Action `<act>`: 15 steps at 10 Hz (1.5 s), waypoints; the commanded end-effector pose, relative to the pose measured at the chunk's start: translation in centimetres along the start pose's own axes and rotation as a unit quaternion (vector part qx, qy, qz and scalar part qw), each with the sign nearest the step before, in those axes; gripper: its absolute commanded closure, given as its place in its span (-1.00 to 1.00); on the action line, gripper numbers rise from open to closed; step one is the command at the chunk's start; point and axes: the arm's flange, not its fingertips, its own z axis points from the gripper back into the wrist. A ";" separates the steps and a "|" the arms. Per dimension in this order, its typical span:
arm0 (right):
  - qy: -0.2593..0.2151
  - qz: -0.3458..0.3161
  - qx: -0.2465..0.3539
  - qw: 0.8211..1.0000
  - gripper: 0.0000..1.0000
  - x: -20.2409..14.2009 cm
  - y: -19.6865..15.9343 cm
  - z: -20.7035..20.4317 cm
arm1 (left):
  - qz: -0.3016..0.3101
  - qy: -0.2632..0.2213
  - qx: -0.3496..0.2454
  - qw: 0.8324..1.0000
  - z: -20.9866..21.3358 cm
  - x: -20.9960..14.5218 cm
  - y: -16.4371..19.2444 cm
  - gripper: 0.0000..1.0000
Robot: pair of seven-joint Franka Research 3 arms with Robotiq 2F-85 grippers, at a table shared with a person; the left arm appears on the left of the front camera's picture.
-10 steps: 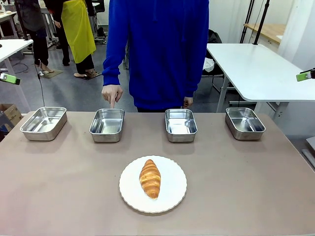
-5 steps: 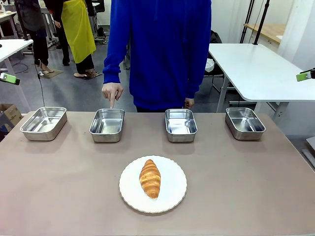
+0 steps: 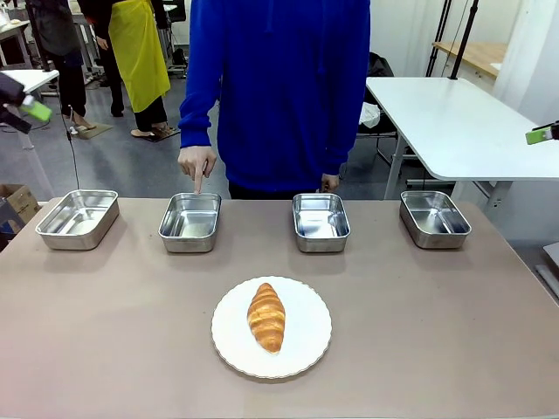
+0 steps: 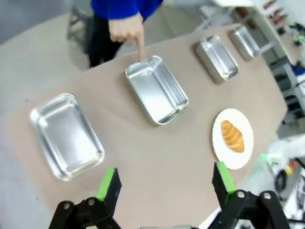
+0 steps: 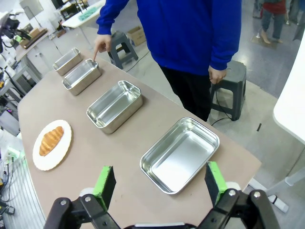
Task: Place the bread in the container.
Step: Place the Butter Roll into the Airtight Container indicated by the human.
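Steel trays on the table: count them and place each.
4, in a row along the far edge: leftmost tray, second tray by the person's pointing finger, third tray, rightmost tray.

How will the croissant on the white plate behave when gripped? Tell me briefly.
The croissant is probably light and crushable, given its puffy ridged crust. Its tapered ends may let it pivot or slide on the smooth plate.

The left gripper (image 3: 35,110) is now higher at the picture's left edge, more of its black body showing. The person (image 3: 279,87) stands slightly further left.
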 end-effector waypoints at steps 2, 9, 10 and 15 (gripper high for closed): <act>-0.002 0.001 0.001 1.000 -1.00 0.1 0.1 0.0 | 0.083 0.034 0.075 0.993 -7.9 0.8 -8.8 -1.00; -0.002 0.001 0.001 1.000 -1.00 0.1 0.1 0.0 | 0.104 0.025 0.095 0.990 -13.6 0.5 -14.4 -1.00; -0.002 0.001 0.001 1.000 -1.00 0.1 0.1 0.0 | 0.101 0.024 0.082 0.991 -14.0 -1.2 -17.1 -1.00; -0.002 0.001 0.001 1.000 -1.00 0.1 0.1 0.0 | 0.272 0.109 0.216 0.931 -23.4 -2.2 -29.0 -1.00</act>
